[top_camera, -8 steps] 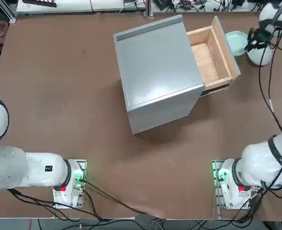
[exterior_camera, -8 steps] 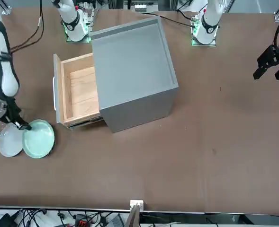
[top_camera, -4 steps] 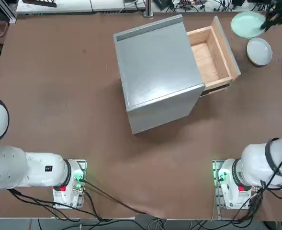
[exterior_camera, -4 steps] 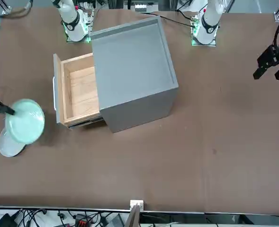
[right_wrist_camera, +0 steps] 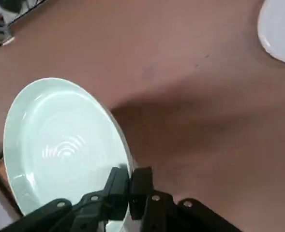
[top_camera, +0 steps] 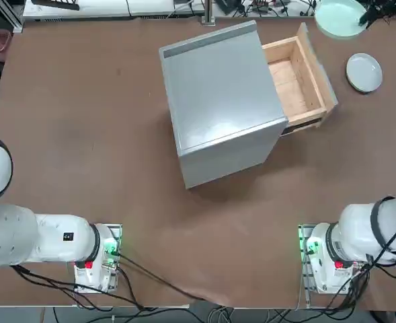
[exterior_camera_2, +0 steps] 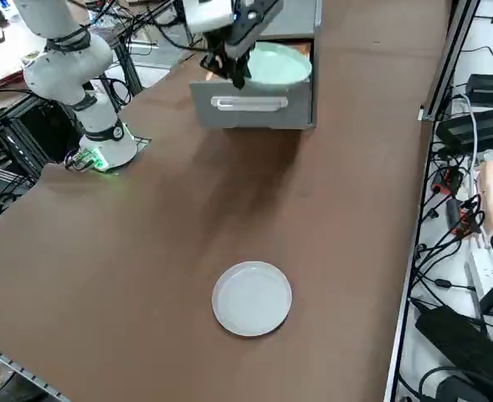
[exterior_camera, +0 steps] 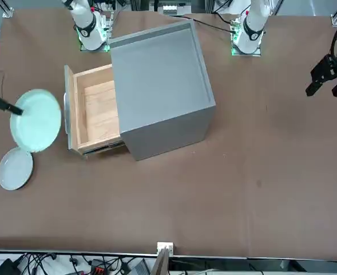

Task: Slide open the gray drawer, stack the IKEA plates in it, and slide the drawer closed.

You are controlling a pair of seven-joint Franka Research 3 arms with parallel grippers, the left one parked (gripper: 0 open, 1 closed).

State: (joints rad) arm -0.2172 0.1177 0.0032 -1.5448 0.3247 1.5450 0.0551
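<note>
Mint green plate [right_wrist_camera: 65, 145] held clear of the table [exterior_camera_2: 171, 218] by its rim, clamped between the closed fingers of the right gripper [right_wrist_camera: 131, 181], near the front panel of the gray drawer [exterior_camera: 94, 106]. Whitish gray plate [exterior_camera_2: 252, 298] seen lying flat on the brown tabletop, apart from the gripper. Drawer found pulled out of the gray cabinet [exterior_camera: 159, 86], its wooden tray exposed, with no plate laid inside.

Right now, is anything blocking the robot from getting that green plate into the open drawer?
Nothing visible blocks it: the right gripper grips the mint plate by its rim, raised beside the open drawer.
</note>
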